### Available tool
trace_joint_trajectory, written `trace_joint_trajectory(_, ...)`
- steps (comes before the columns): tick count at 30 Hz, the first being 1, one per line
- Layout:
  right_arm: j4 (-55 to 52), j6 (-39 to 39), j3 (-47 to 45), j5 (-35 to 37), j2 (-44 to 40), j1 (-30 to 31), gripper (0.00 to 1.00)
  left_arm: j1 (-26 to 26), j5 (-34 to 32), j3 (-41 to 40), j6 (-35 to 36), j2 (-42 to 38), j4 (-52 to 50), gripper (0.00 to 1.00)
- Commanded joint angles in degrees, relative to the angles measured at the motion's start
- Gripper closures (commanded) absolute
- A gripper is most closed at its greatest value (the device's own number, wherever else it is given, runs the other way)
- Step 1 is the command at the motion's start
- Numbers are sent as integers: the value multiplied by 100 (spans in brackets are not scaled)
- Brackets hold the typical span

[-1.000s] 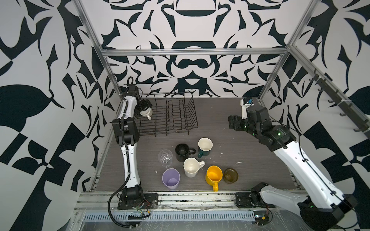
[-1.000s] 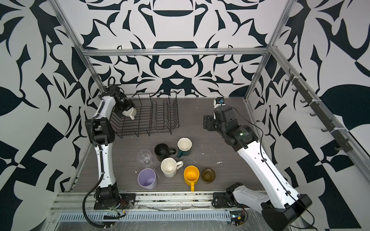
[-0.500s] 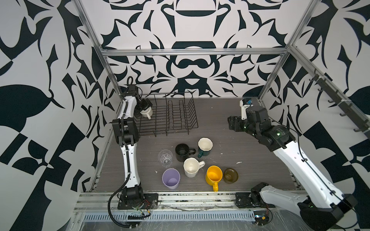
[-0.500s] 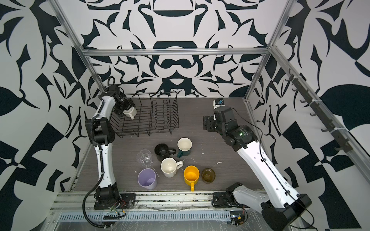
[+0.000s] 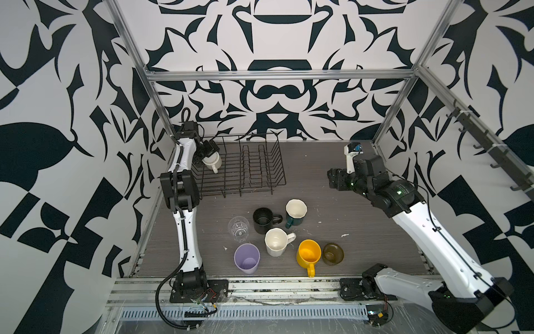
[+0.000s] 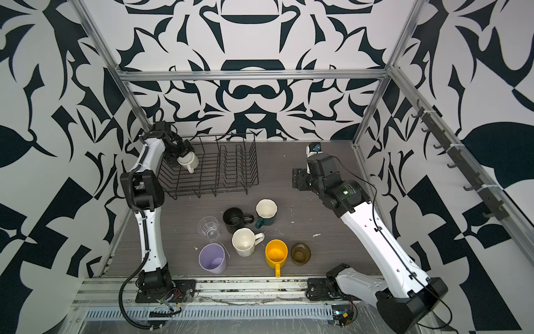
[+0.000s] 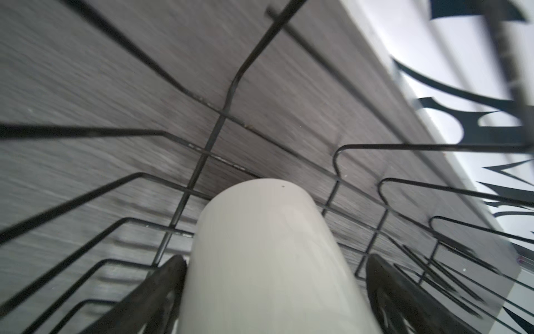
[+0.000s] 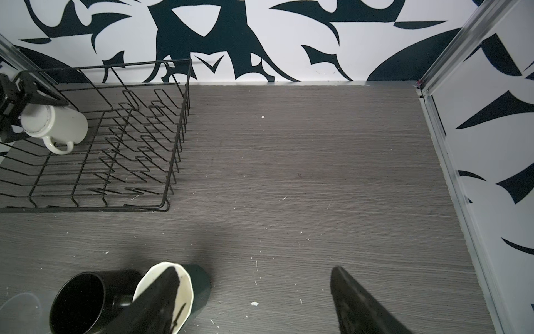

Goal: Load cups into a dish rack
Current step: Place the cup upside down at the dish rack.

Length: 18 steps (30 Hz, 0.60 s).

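Note:
A white mug [image 5: 213, 162] lies tilted at the left end of the black wire dish rack [image 5: 254, 173], base towards my left gripper [image 5: 209, 154]. That gripper [image 7: 274, 260] is open around the mug [image 7: 260, 245]: one finger touches it, the other stands off with a gap. On the table in front stand the black mug [image 5: 263, 220], teal mug [image 5: 295, 212], clear glass [image 5: 238, 228], cream mug [image 5: 276, 241], yellow mug [image 5: 309, 254], olive-brown glass [image 5: 333, 253] and lilac tumbler [image 5: 246, 258]. My right gripper [image 5: 332, 177] hangs open and empty over the right table side.
The rack's upright prongs [image 6: 231, 164] fill its right half. Patterned walls and aluminium frame posts [image 5: 390, 115] close in the table on three sides. In the right wrist view the teal mug [image 8: 199, 286] and black mug [image 8: 78, 300] sit below the gripper [image 8: 254, 269].

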Motion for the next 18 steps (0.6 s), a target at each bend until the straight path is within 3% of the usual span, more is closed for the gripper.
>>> trace_joint_trajectory(1, 72, 53, 62, -189, -2, -21, 15, 16, 115, 71, -27, -319, 32, 1)
trace_joint_trajectory(11, 71, 48, 45, -280, 81, -30, 15, 17, 266, 50, -62, -459, 122, 1)
trace_joint_trajectory(18, -95, 30, 136, -418, 268, -29, 18, 17, 293, -498, -21, -1305, 476, 1)
